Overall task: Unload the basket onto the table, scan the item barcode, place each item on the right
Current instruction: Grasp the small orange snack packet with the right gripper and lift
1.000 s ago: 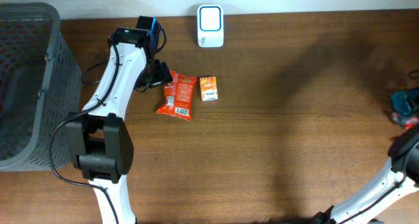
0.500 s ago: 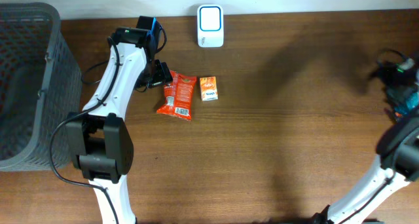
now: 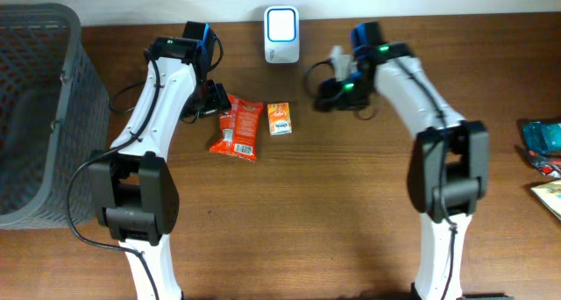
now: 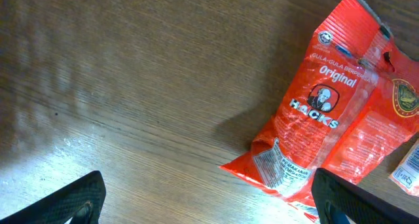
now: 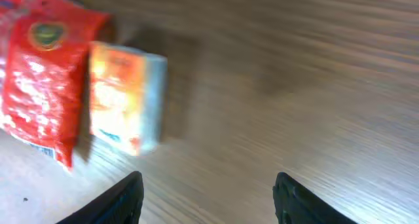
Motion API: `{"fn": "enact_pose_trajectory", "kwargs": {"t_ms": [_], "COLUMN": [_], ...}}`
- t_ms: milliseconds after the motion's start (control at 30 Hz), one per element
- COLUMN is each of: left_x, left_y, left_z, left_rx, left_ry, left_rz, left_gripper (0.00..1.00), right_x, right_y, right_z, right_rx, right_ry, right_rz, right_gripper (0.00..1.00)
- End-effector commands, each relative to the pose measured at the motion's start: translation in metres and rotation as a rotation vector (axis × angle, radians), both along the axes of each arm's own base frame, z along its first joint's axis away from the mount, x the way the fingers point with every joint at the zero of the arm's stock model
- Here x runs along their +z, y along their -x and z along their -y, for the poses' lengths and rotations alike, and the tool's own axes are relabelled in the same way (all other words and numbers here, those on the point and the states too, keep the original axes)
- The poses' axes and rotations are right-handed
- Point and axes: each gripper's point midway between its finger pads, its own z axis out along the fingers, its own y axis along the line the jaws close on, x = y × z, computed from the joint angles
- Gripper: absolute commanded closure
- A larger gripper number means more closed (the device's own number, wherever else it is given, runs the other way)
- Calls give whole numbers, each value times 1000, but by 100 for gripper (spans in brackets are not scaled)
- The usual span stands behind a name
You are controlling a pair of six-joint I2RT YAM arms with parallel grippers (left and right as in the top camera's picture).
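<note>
The left gripper (image 4: 209,203) has its two dark fingers (image 4: 72,201) spread wide apart, holding nothing. It hangs low over the wooden table (image 3: 351,203), just left of a red snack packet (image 4: 330,135). The packet lies flat, and its printed face shows white lettering and a small barcode patch near its lower end.

The right gripper (image 5: 209,199) also has its jaws apart, with only bare table between them. The right wrist view is blurred. It shows a small orange box (image 5: 124,96) lying ahead of the gripper and a little to its left. The red packet sits just left of the box, and whether the two touch cannot be told.

From overhead, the packet (image 3: 237,129) and the box (image 3: 280,118) lie side by side near the back of the table, between the two grippers. The left gripper (image 3: 213,100) is at the packet's upper left corner, and the right gripper (image 3: 329,94) is near the box, to its right.

A white scanner (image 3: 281,35) stands at the back edge, behind both items and apart from them. A grey mesh basket (image 3: 35,116) fills the far left side. A teal object (image 3: 543,135) lies at the far right edge.
</note>
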Motion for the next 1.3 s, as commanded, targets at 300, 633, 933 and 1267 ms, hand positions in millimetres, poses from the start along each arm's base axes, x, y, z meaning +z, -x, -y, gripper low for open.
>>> {"fn": "enact_pose_trajectory", "kwargs": {"t_ms": [300,633,933,1267], "left_x": [7,7,7,7], "left_y": [0,0,0,0], "left_z": [-3,-2,-2,-2], "left_rx": [10,10,10,10], "left_ry": [-10,-10,-10,-10], "left_rz": [17,17,17,17], "left_gripper": [1,1,1,1], "right_x": [-47,-83,-73,21], "right_y": [1,8,23,23], "right_z": [-71,-70,-84,-72], "right_rx": [-13,-80,-91,46], "right_ry": [-124,-106,-203,-842], "right_rz": [-65,-160,-262,-373], "right_gripper": [37,70,96,96]}}
